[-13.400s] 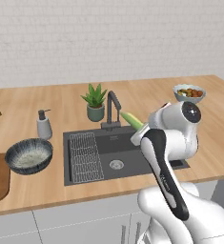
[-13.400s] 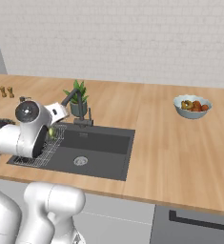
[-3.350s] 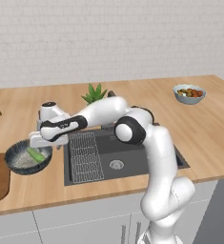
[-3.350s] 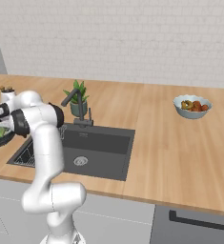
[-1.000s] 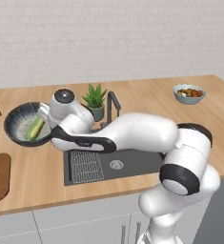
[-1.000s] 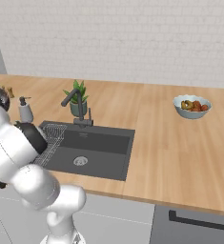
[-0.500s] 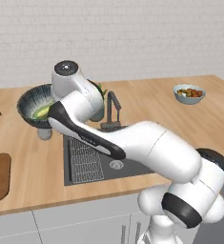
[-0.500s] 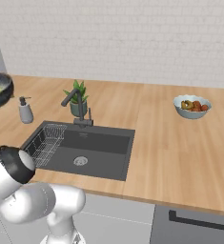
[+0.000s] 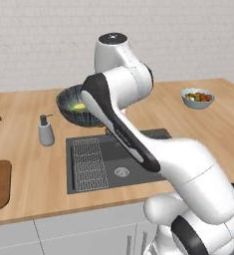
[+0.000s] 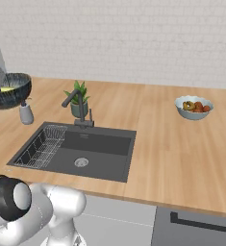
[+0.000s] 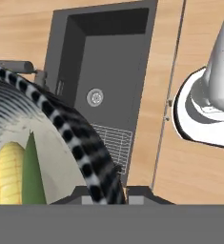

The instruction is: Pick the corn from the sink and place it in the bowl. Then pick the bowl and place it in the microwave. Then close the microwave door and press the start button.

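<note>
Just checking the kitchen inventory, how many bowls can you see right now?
2. The dark streaked bowl with the corn inside is lifted above the counter, left of the sink. The small pale bowl of red and orange pieces sits on the counter at far right. Others may be out of frame.

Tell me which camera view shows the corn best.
The hand view: the corn lies close up inside the bowl, kernels and green husk plain. In the left base view it is a small yellow patch; in the right base view, a thin sliver.

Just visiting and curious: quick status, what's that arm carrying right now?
Tool shut on rim of wide dark streaked bowl, lifted above counter. Small yellow corn cob inside. Path ahead not visible.
</note>
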